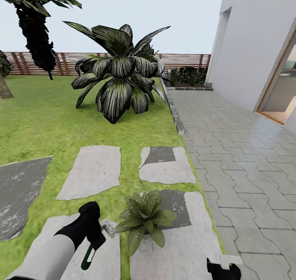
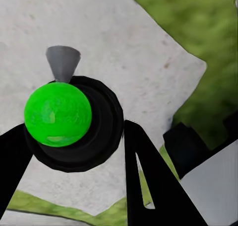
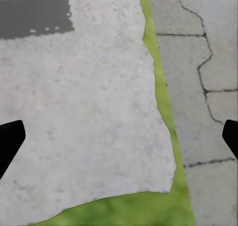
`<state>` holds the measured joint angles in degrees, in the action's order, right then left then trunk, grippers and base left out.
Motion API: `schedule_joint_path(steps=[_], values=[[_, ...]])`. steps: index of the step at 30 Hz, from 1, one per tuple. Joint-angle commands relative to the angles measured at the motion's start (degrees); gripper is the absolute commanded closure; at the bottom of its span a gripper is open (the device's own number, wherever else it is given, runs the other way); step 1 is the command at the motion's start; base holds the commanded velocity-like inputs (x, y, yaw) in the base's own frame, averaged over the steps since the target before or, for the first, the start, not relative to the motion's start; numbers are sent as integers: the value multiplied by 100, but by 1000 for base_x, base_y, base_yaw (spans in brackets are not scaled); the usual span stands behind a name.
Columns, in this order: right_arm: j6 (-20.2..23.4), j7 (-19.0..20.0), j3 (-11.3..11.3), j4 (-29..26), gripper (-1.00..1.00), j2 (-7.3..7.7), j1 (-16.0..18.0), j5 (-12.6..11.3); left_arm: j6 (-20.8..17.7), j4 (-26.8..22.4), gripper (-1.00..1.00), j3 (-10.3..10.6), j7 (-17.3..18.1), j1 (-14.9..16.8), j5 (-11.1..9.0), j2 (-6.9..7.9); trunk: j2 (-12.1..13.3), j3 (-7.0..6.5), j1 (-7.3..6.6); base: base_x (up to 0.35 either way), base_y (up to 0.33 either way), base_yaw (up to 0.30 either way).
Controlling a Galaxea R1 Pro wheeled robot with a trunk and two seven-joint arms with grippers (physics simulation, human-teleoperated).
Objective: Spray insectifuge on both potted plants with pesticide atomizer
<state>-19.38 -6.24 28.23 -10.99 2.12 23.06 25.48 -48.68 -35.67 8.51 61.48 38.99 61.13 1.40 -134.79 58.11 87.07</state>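
In the head view my left gripper (image 1: 93, 232) is shut on the pesticide atomizer (image 1: 89, 256). Its dark green handle hangs below the black fingers, and its pale head points toward a potted plant (image 1: 144, 220) just to its right. The plant is a low green rosette standing on a grey stepping stone (image 1: 193, 239) in the garden lawn. In the left wrist view the atomizer (image 2: 58, 114) appears as a bright green round end in a black collar with a grey cone, between the fingers of the left gripper (image 2: 74, 146). My right gripper (image 1: 224, 269) (image 3: 119, 136) is open over the stone's edge.
A huge dark striped-leaf bush (image 1: 121, 81) stands farther back on the lawn. Other stepping stones (image 1: 92, 171) lie ahead of the plant. A grey paved path (image 1: 246, 169) runs along the right beside a white house wall (image 1: 255, 46). A brown slat fence (image 1: 41, 62) closes the back.
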Motion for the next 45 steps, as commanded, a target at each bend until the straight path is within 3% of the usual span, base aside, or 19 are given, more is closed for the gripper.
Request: schedule_joint_path(steps=[1,13,26,32,39,45], values=[[-22,-22,34,9,-100,-1,5,61,-40,-10,100,14,44,-5,29,13,-2,9,-1,0,0,254],[-22,-18,32,8,-100,-11,5,54,-45,-10,100,8,39,-14,-13,14,-2,34,-1,45,-152,153],[-22,-18,31,1,-100,-12,5,55,-45,-10,100,2,39,-14,-13,43,-2,26,-1,-130,-263,201],[-22,-17,33,1,-100,-4,5,54,-45,27,100,4,33,-35,-21,75,-2,26,-1,-51,-46,2],[-22,-17,34,0,-100,-6,5,54,-37,69,100,-142,17,-40,-30,69,-2,26,-1,-1,-1,99],[-22,-17,34,0,-100,-8,5,54,-37,91,100,-151,-214,-45,-31,62,-2,26,-1,18,-8,267]])
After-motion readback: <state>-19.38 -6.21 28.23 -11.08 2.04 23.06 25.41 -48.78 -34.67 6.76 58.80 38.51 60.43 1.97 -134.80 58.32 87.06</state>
